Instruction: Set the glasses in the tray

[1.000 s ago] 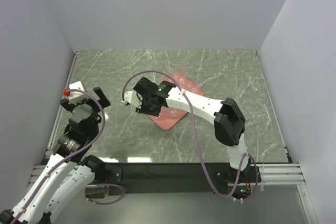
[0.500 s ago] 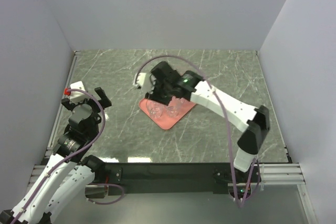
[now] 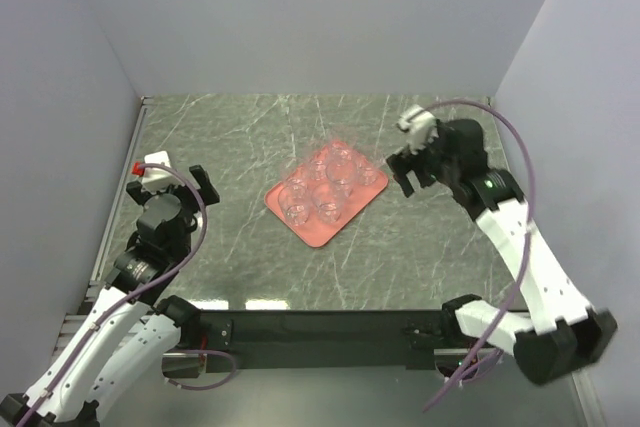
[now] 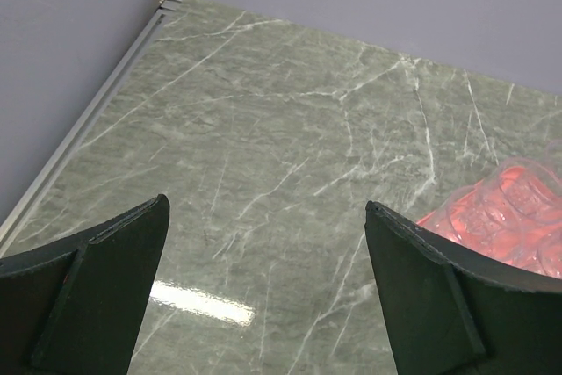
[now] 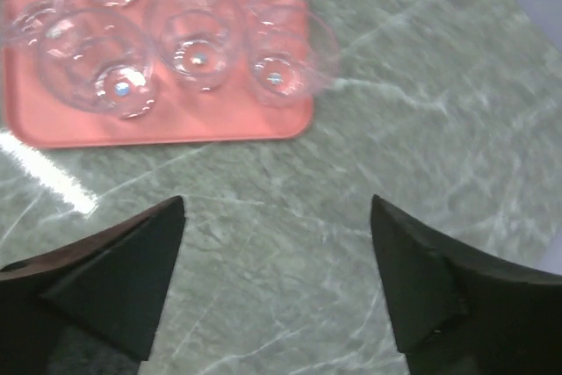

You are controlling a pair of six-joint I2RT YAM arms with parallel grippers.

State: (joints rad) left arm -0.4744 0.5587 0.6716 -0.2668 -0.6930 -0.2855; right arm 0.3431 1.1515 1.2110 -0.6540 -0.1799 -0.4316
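The glasses (image 3: 325,190) were found gathered in the tray (image 3: 312,235) at mid-worktop (image 3: 230,137), the right end effector (image 3: 408,175) had been opened wide, emptied and pulled clear beside it, the left end effector (image 4: 265,206) was kept agape and empty, so placement was judged complete.
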